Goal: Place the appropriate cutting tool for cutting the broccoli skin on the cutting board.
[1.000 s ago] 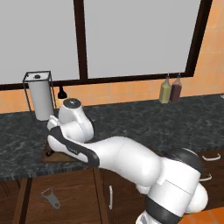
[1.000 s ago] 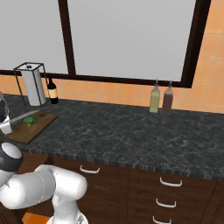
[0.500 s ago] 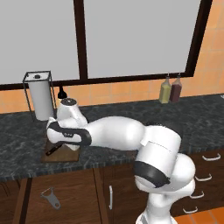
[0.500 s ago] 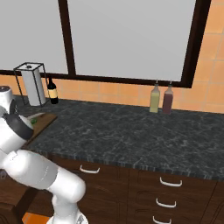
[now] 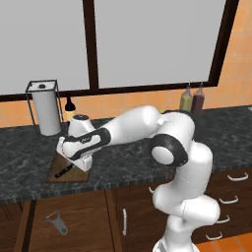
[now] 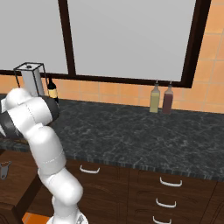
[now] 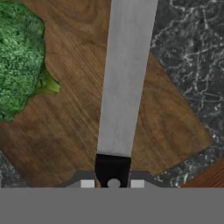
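Note:
The cutting tool, a knife with a long silvery blade (image 7: 127, 70) and black handle (image 7: 113, 168), lies flat over the brown wooden cutting board (image 7: 168, 118). My gripper (image 7: 113, 183) is shut on the handle. The broccoli (image 7: 19, 57), a bright green floret, rests on the board to the blade's left in the hand view, apart from it. In the left base view my gripper (image 5: 70, 167) is low over the cutting board (image 5: 54, 174) at the counter's left. A dark piece of the knife (image 5: 62, 172) sticks out under the hand.
A paper towel holder (image 5: 43, 113) and a dark bottle (image 5: 69, 106) stand behind the board. Two bottles (image 5: 192, 98) stand at the back right by the window. A grey peeler (image 5: 56, 224) lies low in front of the cabinets. The dark stone counter (image 6: 131, 131) stretches right.
The arm's elbow and shoulder have swung up and to the right. The hand has stayed low over the board, still shut on the knife.

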